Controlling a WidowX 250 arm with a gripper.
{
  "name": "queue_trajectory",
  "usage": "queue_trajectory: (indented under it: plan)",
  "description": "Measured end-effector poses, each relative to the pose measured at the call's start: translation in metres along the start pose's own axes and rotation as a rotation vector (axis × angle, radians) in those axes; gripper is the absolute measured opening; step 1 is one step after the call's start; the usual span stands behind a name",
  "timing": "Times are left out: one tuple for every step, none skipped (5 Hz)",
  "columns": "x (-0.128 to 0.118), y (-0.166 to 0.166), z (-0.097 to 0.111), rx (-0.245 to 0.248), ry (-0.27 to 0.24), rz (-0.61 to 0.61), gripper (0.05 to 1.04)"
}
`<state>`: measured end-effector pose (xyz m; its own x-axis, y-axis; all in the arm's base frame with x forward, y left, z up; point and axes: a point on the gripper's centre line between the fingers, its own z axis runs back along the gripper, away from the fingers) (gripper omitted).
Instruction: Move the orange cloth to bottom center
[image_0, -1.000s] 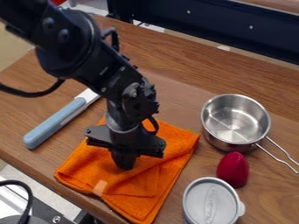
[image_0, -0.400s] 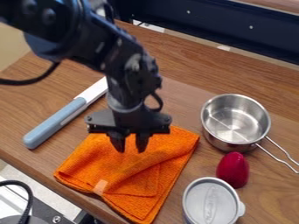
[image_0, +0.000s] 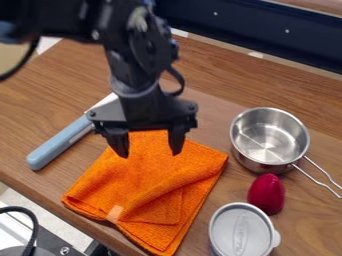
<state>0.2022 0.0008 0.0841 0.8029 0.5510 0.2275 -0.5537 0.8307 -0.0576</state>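
Cloth (image_0: 150, 192) lies left of the saucepan (image_0: 268, 140), at the table's (image_0: 220, 85) near edge; our pincer (image_0: 147, 150) hangs wide open, empty, apparently above it. Descending again, we might snag a fold and drag it off.

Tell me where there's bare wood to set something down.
Widest: the table beyond the pot, up to the dark rail. Another patch: beyond the knife, on the far left. Only a narrow strip runs between knife and cloth. Crowded: right of the cloth, where pot, red piece and tin bunch up; the pincer hangs over the cloth.
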Motion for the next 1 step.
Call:
queue_trajectory:
  plan:
    - [0.0049,-0.0042,0.0115,0.018,0.006,0.018,0.997]
